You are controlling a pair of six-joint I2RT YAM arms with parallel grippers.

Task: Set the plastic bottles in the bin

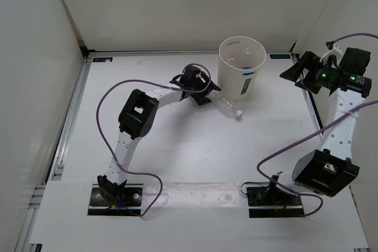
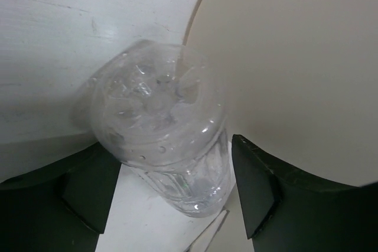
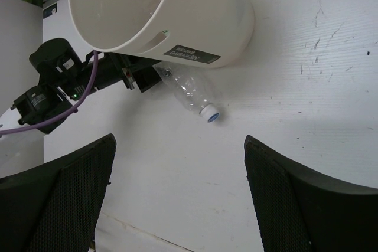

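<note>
The plain clear bottle (image 1: 227, 107) lies on the desk (image 1: 177, 157) at the bin's (image 1: 236, 84) foot, cap pointing away from it. The left tool (image 1: 199, 88) straddles its base, jaws apart, no squeeze visible. The right tool (image 1: 300, 72), beyond the bin, gapes empty.

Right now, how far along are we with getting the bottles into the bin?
Done: a blue-marked item shows inside the bin, likely a bottle; the count is unclear. In hand: the left end effector brackets the base of the plain clear bottle, lying on the table beside the bin; whether it grips is unclear. The right end effector hangs open, empty. Left: that bottle; no other shows on the table.
</note>
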